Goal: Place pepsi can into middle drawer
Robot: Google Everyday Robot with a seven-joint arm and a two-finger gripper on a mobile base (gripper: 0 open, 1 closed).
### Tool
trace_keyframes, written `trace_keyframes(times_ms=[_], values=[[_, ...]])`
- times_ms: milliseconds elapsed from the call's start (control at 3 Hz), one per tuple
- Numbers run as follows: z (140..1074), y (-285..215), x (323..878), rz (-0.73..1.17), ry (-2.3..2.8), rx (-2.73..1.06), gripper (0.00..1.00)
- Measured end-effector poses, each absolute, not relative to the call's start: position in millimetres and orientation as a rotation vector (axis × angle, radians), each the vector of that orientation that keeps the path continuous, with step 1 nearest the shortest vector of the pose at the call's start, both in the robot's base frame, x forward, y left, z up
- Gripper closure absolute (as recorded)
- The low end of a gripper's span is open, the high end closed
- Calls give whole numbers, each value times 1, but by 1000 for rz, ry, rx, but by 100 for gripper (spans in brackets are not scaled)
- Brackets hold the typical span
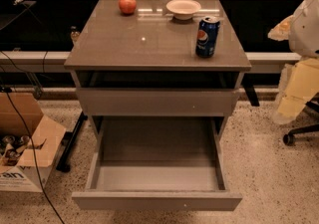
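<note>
The pepsi can [207, 37] stands upright on the grey cabinet top [149, 44], near its front right corner. The middle drawer [157, 199] is pulled wide open below the shut uppermost drawer front [157, 101]; its grey inside holds nothing. My gripper [282, 28] shows as a pale shape at the far right, on the white arm [306, 24]. It hangs beside the cabinet at about the can's height, well to the can's right and apart from it.
A red apple [127, 4] and a white bowl [183, 8] sit at the back of the cabinet top. An open cardboard box [25, 153] with cables stands on the floor at left. A chair base [299, 133] is on the right.
</note>
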State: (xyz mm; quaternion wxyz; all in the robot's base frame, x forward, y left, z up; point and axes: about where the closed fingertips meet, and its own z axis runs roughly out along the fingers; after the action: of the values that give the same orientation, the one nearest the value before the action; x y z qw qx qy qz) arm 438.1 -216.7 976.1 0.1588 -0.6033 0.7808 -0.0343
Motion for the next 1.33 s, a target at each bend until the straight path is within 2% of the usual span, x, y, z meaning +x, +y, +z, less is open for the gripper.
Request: trace_keyframes(times_ms=[667, 1333], values=[[975, -193, 456, -50, 2159, -1719, 0], [959, -163, 505, 72, 2083, -1657, 0]])
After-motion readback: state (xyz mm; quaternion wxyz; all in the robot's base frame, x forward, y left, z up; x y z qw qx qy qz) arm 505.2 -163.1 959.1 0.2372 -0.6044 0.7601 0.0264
